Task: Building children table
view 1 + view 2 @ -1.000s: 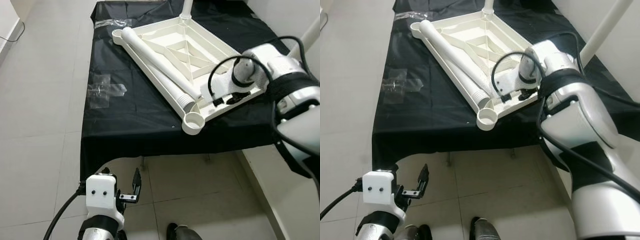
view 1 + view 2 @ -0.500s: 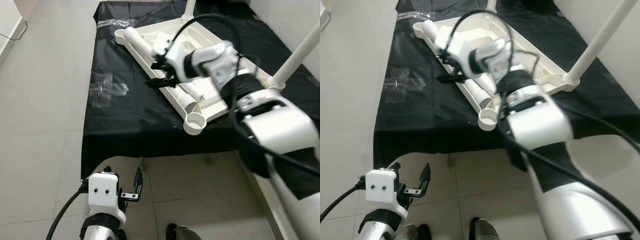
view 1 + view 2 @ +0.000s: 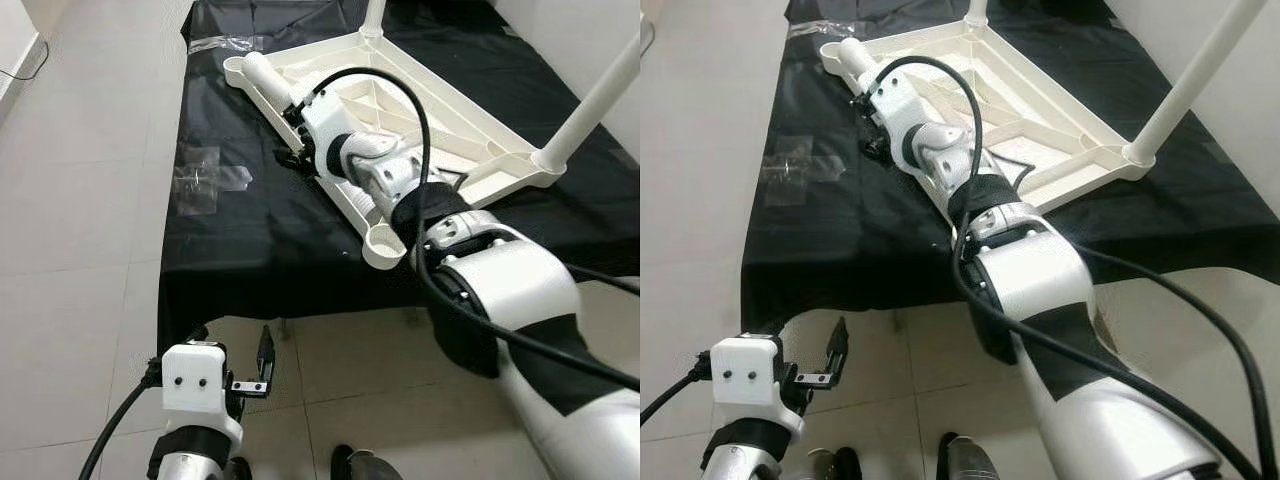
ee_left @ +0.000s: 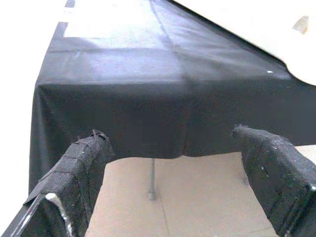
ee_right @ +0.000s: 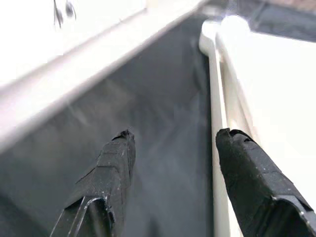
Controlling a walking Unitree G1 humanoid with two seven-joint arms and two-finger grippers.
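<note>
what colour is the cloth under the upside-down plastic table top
Black, a plain black cloth over the bench; it shows best in the left eye view.

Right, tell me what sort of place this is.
Probably a bare indoor room used as an assembly area. The floor is pale tile, a low stand draped in black cloth serves as a work surface, and an upturned white plastic children's table lies on it, some legs already fitted.

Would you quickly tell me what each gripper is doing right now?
Left gripper: open, holding nothing, low before the black-covered table.
Right gripper: open, empty, beside the loose table leg.
</note>
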